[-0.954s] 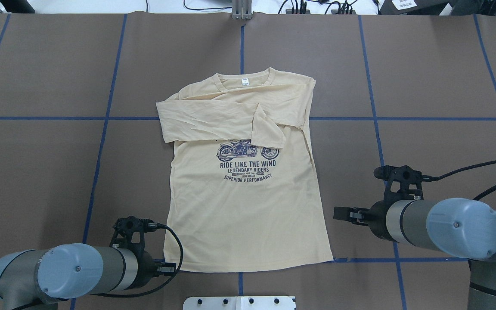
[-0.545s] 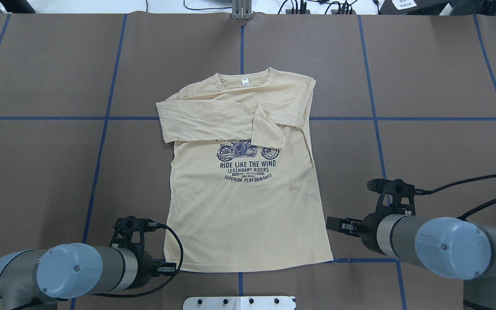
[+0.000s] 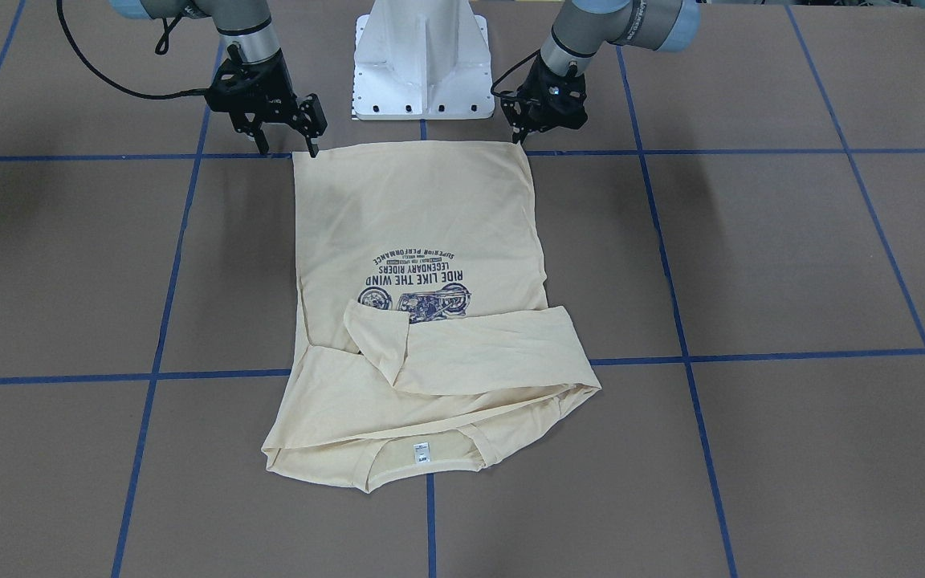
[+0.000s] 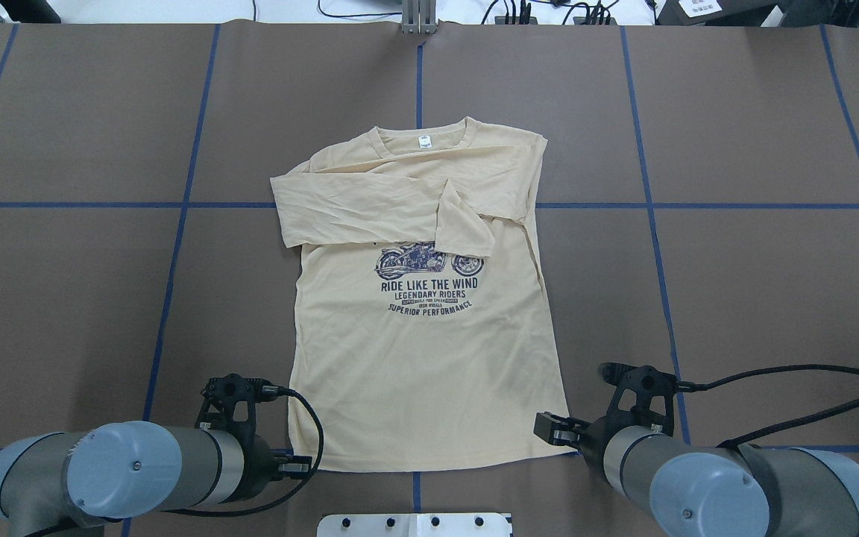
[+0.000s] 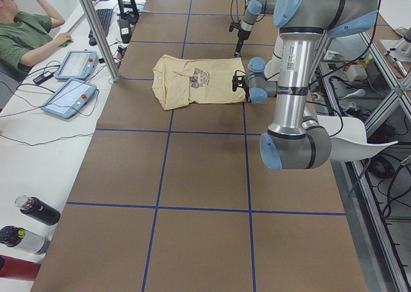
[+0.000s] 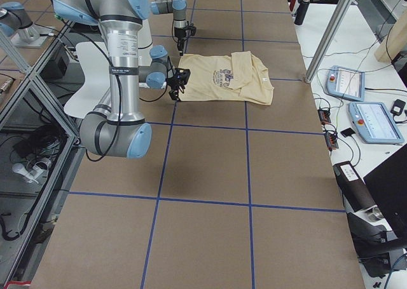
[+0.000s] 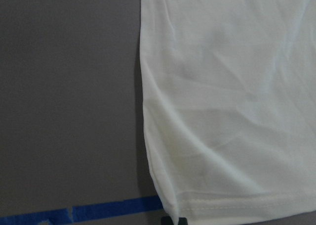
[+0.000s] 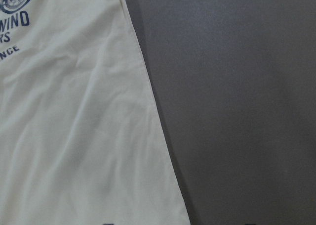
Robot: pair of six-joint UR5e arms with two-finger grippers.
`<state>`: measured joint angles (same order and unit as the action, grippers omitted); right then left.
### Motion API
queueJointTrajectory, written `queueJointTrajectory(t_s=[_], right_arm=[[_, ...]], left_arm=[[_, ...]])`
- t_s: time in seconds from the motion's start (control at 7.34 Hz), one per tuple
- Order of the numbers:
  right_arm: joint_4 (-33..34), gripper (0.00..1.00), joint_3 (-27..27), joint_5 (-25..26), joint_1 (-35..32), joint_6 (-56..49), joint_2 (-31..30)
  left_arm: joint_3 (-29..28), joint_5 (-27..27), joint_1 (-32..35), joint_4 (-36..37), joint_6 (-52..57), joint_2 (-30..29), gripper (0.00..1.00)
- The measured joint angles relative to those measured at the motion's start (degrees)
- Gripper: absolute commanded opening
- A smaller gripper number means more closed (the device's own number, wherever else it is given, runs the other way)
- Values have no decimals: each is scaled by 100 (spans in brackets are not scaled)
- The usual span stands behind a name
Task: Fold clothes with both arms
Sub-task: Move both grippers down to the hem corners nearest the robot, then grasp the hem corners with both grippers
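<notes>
You have the shirt (image 4: 422, 358) lying flat on the surface (image 4: 735, 261), sleeves folded across its chest. Your right hand (image 3: 287, 147) hangs spread wide at one hem corner. Your left hand (image 4: 295, 468) sits at the other corner, and I cannot tell its grip.

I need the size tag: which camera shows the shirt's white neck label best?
Exterior front-facing: the neck label lies nearest that camera, unobstructed. Overhead exterior shows it smaller, farther off. In the side views it is too small to make out; both wrist views show only the shirt below its neck.
</notes>
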<state>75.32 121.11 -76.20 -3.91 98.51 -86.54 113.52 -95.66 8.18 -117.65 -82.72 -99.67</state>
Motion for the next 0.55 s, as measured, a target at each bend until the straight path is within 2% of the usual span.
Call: queueJointTrajectory(t_s=[0.55], right_arm=[[9, 53, -169, 257, 262, 126, 16]], left_arm=[[6, -22, -1, -6, -7, -9, 0]])
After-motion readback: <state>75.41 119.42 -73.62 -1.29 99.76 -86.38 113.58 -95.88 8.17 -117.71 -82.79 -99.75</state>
